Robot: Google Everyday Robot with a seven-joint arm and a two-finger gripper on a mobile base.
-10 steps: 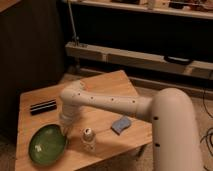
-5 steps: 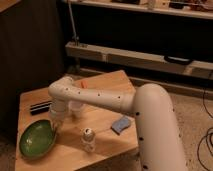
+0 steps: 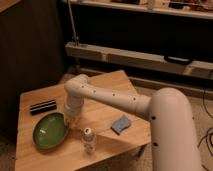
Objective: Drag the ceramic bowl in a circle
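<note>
The pincer [image 3: 68,118] reaches down, clenched on the near rim of the ceramic bowl [image 3: 50,131]. That rim grip likely lets it slide the bowl across the surface [image 3: 105,95].

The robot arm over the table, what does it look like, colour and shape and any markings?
The arm is smooth off-white, made of thick rounded tube segments with small dark dots along its casing. It narrows toward the gripper at the ceramic bowl's rim. No loose cables show.

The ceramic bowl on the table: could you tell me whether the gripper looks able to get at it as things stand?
Probably yes. The gripper, jaws shut, is already down at the right rim of the ceramic bowl, and nothing stands between them; the small bottle sits off to the side.
</note>
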